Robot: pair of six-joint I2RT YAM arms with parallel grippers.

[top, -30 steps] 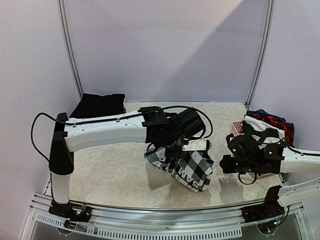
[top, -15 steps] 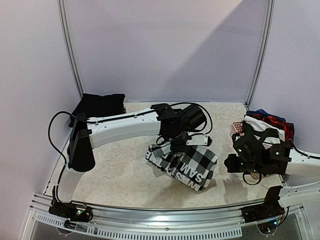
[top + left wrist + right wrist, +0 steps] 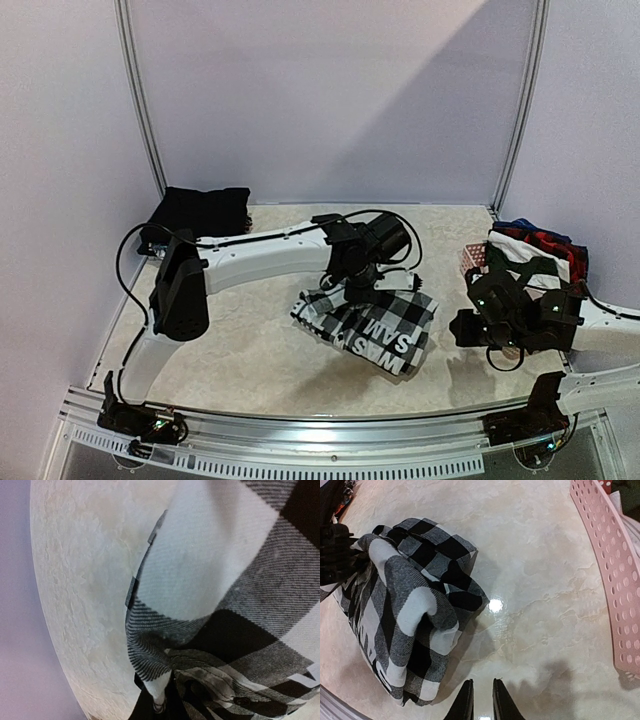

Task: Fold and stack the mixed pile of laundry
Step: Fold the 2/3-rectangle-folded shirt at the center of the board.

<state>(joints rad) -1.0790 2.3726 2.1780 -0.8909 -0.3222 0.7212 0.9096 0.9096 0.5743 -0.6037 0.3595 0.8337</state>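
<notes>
The black-and-white checked garment lies bunched mid-table, with white lettering on one fold. My left gripper is over its far edge and shut on a pinch of it. In the left wrist view the cloth fills the right of the frame and hides the fingers. The right wrist view shows the garment to the left of my right gripper, whose fingers are almost together with nothing between them. My right gripper hovers over bare table to the right of the garment. A folded black garment lies at the back left.
A pink perforated basket stands at the right edge with red/navy plaid and other clothes heaped in it. Its wall is close on the right of my right gripper. Walls enclose the table at the back and sides.
My left arm has stretched out and carried the checked garment a little right and down onto the table, flatter now. My right gripper drifted slightly right.
</notes>
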